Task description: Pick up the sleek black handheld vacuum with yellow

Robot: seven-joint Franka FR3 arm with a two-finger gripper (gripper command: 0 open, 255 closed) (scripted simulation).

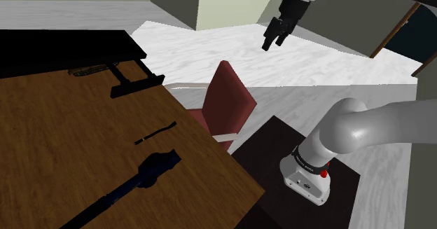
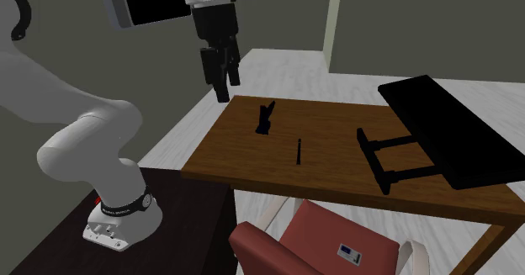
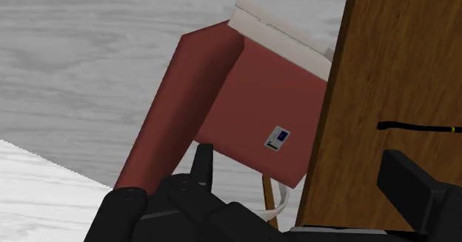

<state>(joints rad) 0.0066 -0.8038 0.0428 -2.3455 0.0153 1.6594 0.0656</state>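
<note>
Approach step: hovering with open, empty claw (image 1: 273,43) beyond table (image 1: 56,136) edge, well apart from black vacuum (image 1: 157,166); next, swing over, descend.

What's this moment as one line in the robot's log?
gripper open, high beside table | black vacuum lying on table | nothing held
</note>
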